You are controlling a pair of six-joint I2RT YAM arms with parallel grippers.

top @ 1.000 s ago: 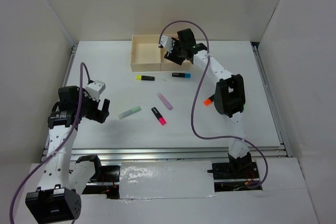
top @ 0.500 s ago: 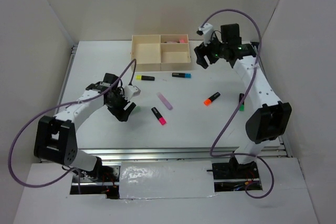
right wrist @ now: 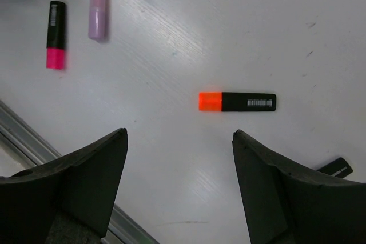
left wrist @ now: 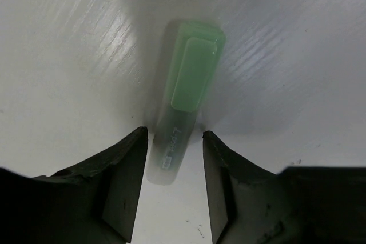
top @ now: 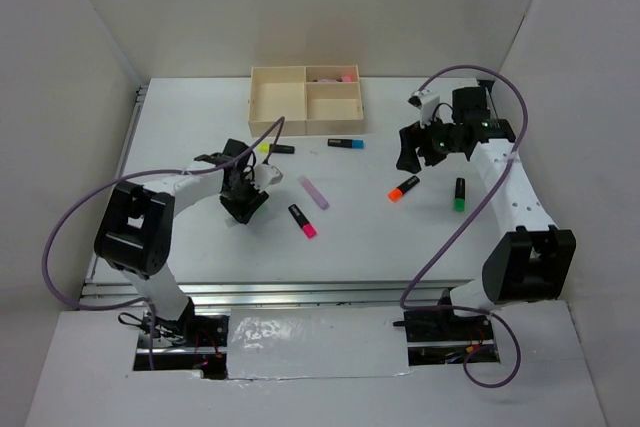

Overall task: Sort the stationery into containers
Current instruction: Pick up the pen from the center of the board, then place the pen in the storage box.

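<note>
Nearest the arm bases, well in front of the tray [top: 277, 102], a black marker with a pink end [top: 303, 221] lies loose on the worktop [top: 200, 247]. A little closer to the tray, in front of its left half, my left claw [left wrist: 174, 135] is down over the pale green marker [left wrist: 191, 78]. The fingers stand narrowly apart on either side of the barrel. The marker lies flat and I would not call it clamped.

A lilac marker [top: 313, 192] lies in front of the tray's middle. Off past the tray's right end, my right claw [right wrist: 179, 135] hangs spread wide and holds nothing. The orange-ended marker [right wrist: 237, 102] is below it, with a green-ended marker [top: 460, 195] further right. Just in front of the tray lie a yellow-ended marker [top: 280, 148] and a blue-ended marker [top: 345, 143]. Something pink [top: 335, 76] sits in a rear compartment.

I judge the step in hand to be the left-side pick. Next I should squeeze onto the green barrel, lift straight up and carry it to a compartment. The orange marker lies along the line between the right fingers, so I would turn that wrist before descending.
</note>
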